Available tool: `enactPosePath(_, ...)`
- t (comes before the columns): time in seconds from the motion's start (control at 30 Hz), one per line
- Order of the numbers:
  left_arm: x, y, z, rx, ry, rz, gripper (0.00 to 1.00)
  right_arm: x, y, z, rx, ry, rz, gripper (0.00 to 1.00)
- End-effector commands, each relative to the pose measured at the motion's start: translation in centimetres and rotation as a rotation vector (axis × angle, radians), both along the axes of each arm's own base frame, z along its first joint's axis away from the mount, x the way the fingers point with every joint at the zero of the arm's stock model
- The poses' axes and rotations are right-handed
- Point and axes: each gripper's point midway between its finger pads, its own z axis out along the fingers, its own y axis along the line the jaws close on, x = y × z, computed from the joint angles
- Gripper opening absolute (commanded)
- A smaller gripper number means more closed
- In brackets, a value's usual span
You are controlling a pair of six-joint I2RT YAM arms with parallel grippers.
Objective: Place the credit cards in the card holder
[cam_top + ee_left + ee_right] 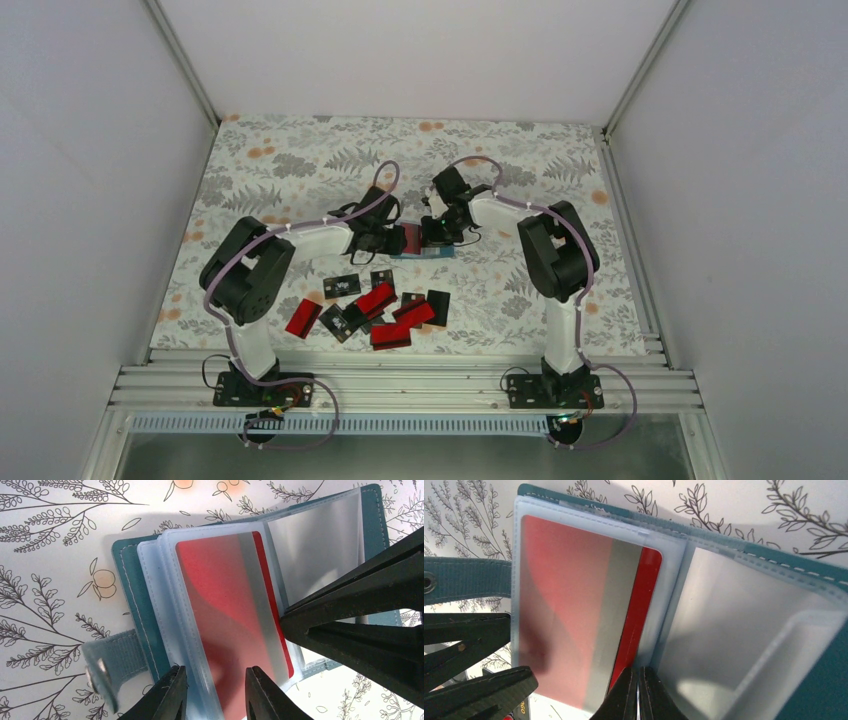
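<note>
a: left to right, what sits where?

b: the left gripper [215,697] hangs over the middle of the flower-printed tabletop [300,170]. its jaws are apart, one on each side of a long edge of a bright red thin plastic card [225,605] with a dark stripe along it. toward the near edge, between the two bases, lies a heap of loose red and black plastic cards [372,308]. the soft teal-blue folding card holder [127,580] lies open and flat at mid-table, well apart from every edge. the red card is inside one of its clear plastic sleeves [169,590]. the right gripper [636,695] has its jaws together, tips down at the fold. whether a leaf is nipped between them, i cannot tell.

a: and the step?

b: seating that card, i judge. let the right tips pin the fold so the holder cannot slide. push the card straight along its own length, lightly. a skewed corner would likely catch a seam, and the thin sleeve would buckle.

a: which way does it point?

b: opened out, the holder's long axis seems to run from left edge to right edge, with the fold going far to near. the card's long axis lies along the fold. the teal snap strap [115,655] sticks out on the left gripper's side, so toward the left edge, i judge.
</note>
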Motion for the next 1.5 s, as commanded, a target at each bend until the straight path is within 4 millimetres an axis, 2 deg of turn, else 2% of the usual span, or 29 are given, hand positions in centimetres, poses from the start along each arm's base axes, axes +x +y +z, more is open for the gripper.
enactPosePath(0.0,0.6,-0.2,0.2,-0.006,-0.003,0.009,0.3,-0.4,-0.5,-2.1,-0.027,0.028,-0.001,0.04)
enactPosePath(0.17,0.5,-0.4,0.4,-0.009,-0.002,0.0,0.3,-0.5,-0.5,-2.3,-0.027,0.033,0.0,0.04)
enactPosePath(0.4,0.7,-0.3,2.0,-0.014,-0.029,0.005,0.34,-0.5,-0.4,-2.2,-0.023,0.033,0.001,0.04)
enactPosePath(0.7,0.5,-0.3,1.5,-0.012,-0.017,0.008,0.35,-0.6,-0.4,-2.4,-0.024,0.038,0.002,0.04)
enactPosePath(1.47,0.3,-1.6,1.1,-0.031,0.0,-0.025,0.34,-0.6,-0.4,-2.3,-0.02,0.037,0.003,0.05)
